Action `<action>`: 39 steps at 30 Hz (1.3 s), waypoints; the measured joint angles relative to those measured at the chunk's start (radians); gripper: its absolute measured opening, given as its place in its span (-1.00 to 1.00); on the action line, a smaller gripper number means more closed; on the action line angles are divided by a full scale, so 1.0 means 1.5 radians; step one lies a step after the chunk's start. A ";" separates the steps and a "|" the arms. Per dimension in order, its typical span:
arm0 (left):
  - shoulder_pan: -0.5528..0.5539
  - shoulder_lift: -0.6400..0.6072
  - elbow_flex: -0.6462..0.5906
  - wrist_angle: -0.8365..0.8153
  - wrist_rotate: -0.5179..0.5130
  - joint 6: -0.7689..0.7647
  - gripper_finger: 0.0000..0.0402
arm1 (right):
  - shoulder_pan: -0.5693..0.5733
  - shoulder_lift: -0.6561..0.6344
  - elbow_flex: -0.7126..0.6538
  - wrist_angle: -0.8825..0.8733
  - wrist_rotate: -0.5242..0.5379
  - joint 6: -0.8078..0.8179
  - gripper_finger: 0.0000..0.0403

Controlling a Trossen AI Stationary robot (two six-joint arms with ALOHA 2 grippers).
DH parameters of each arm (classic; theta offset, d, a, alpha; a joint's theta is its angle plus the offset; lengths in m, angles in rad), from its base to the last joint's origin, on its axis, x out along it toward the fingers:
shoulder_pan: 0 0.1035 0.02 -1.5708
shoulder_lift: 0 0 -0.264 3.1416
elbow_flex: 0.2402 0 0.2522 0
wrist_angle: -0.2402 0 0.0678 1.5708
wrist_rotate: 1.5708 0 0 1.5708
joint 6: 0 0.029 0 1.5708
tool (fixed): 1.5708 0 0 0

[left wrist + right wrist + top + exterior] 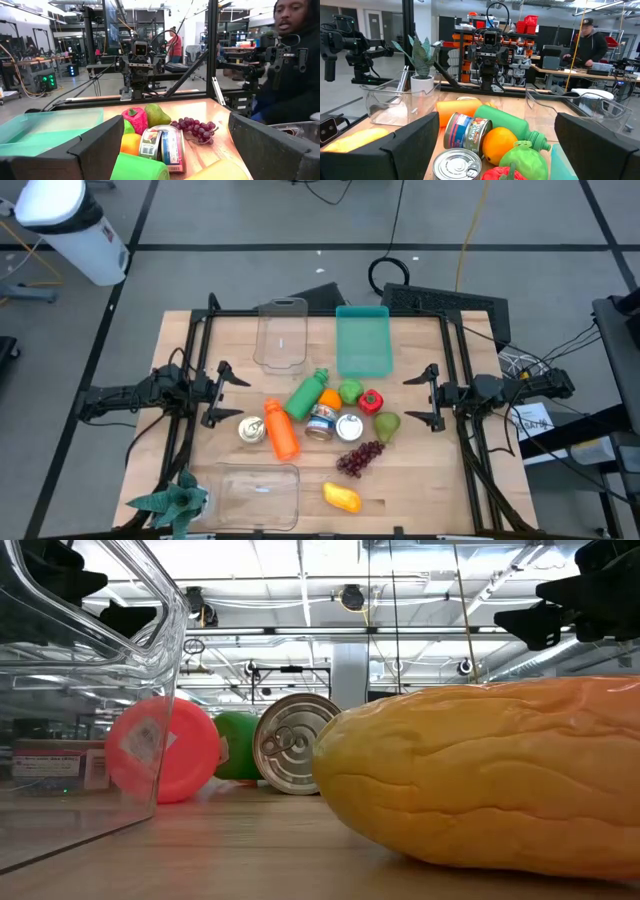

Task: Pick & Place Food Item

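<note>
The left hand (228,392) hovers at the left side of the wooden surface (430,480), its 2 fingers spread apart and grasping nothing. The right hand (425,395) sits opposite at the right side, likewise released and empty. Both point inward at the cluster of food between them.

Nearest the left hand stands a silver can (250,429), touching an orange bottle (280,430). Beside that a green bottle (308,392) lies tilted, with a labelled can (320,422) and an orange (330,398) just right of it. A second silver can (349,427) stands next to the labelled one. Toward the right hand are a green apple (350,391), a red pepper (371,401) and a green pear (387,425). A bunch of dark grapes (360,457) lies nearer, and a yellow squash (342,497) nearer again.

A teal tray (363,340) and a clear container (281,333) sit at the far edge. Another clear container (258,493) rests at the near edge, left of the squash, beside a small potted plant (168,502) at the near left corner.
</note>
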 joint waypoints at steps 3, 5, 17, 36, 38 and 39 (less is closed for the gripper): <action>0.000 0.000 0.000 0.000 0.000 0.000 0.82 | 0.000 0.000 0.000 0.000 0.000 0.000 0.89; 0.000 0.000 0.000 0.000 0.000 0.000 0.82 | 0.000 0.000 0.000 0.000 0.000 0.000 0.89; 0.000 0.000 0.000 0.000 0.000 0.000 0.82 | 0.000 0.000 0.000 0.000 0.000 0.000 0.89; 0.000 0.000 0.000 0.000 0.000 0.000 0.82 | 0.000 0.005 0.000 0.156 -0.070 0.307 0.89; 0.000 0.000 0.000 0.000 0.000 0.000 0.82 | 0.000 0.004 0.000 0.182 -0.070 0.333 0.89; 0.000 0.000 0.000 0.000 0.000 0.000 0.82 | 0.000 0.005 0.000 0.187 -0.073 0.345 0.89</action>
